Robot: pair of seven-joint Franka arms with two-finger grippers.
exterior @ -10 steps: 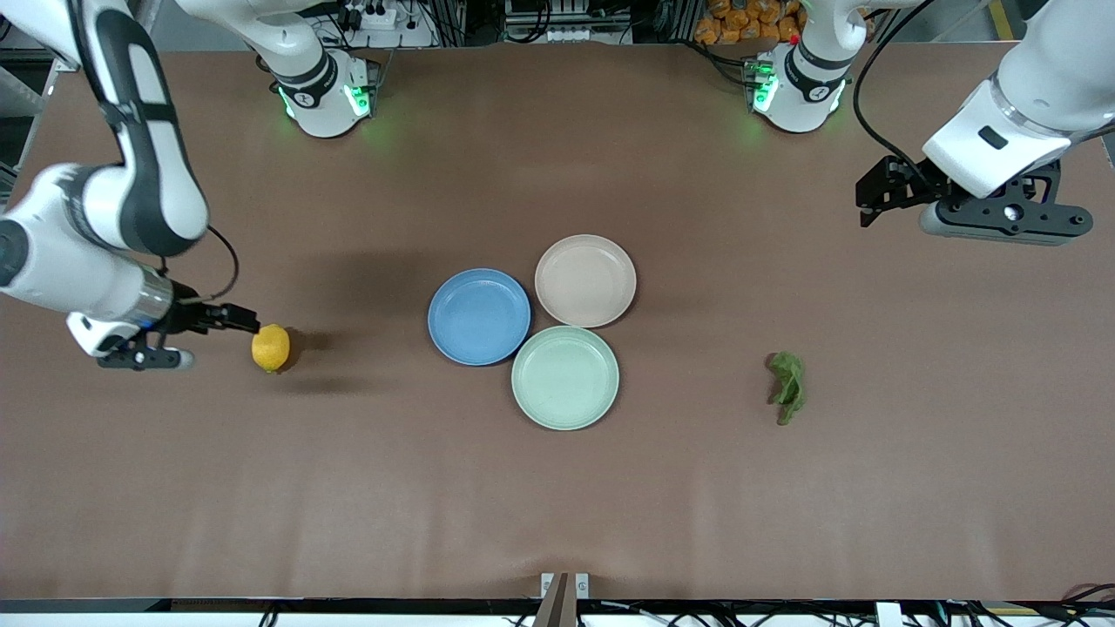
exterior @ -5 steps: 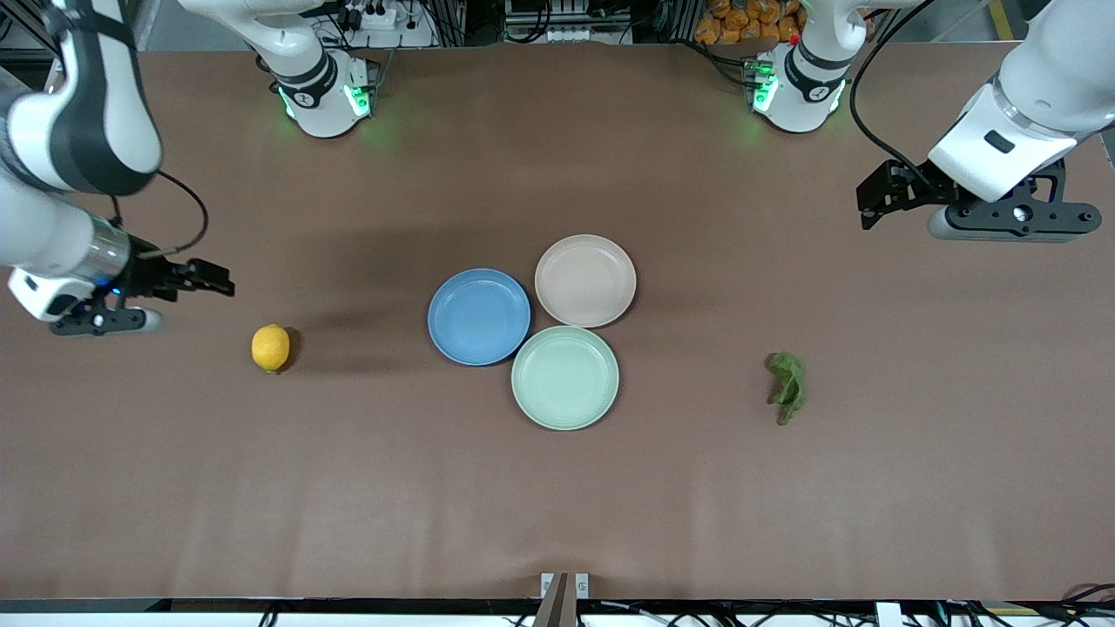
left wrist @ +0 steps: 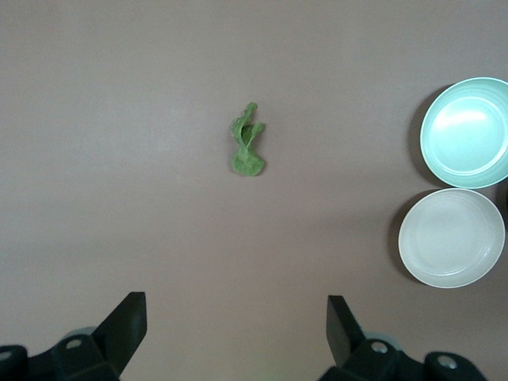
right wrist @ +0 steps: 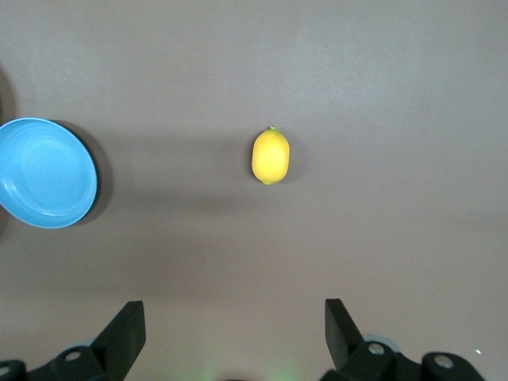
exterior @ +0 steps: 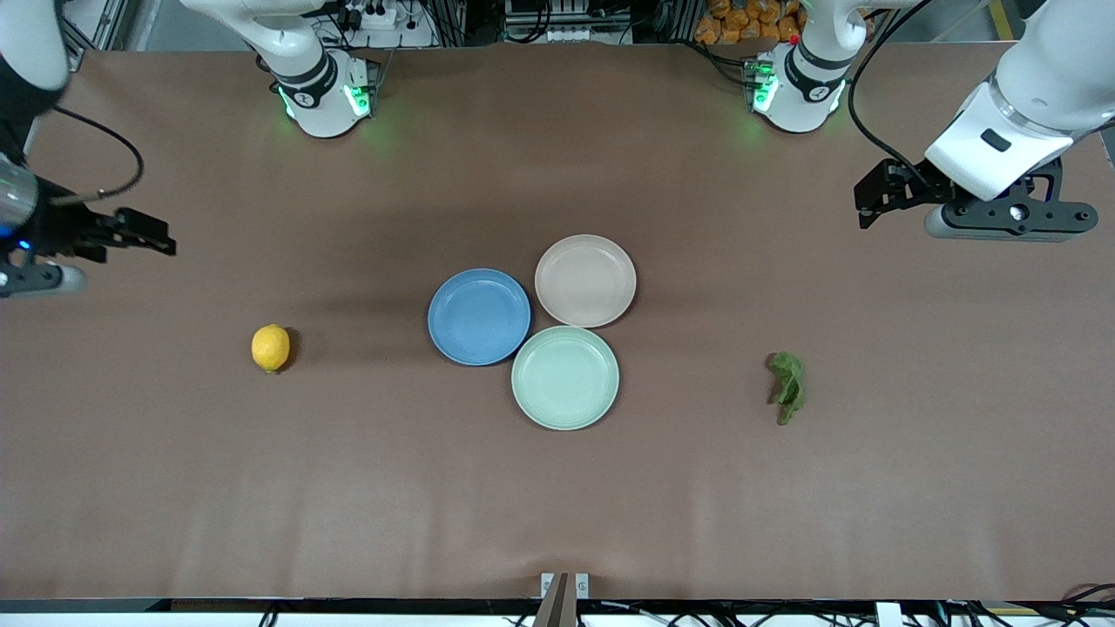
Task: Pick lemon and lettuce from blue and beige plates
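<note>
The lemon (exterior: 271, 347) lies on the bare table toward the right arm's end; it also shows in the right wrist view (right wrist: 271, 155). The lettuce (exterior: 788, 386) lies on the table toward the left arm's end; it also shows in the left wrist view (left wrist: 248, 148). The blue plate (exterior: 479, 316) and the beige plate (exterior: 585, 280) sit mid-table, both empty. My right gripper (exterior: 161, 240) is open and empty, up over the table at its end. My left gripper (exterior: 867, 205) is open and empty, up over its end.
A mint-green plate (exterior: 565, 377), empty, touches the blue and beige plates on the side nearer the front camera. The two arm bases (exterior: 324, 91) stand along the table's top edge.
My right gripper has drawn away from the lemon toward the right arm's end of the table and risen. The lemon stays put. My left gripper has barely moved.
</note>
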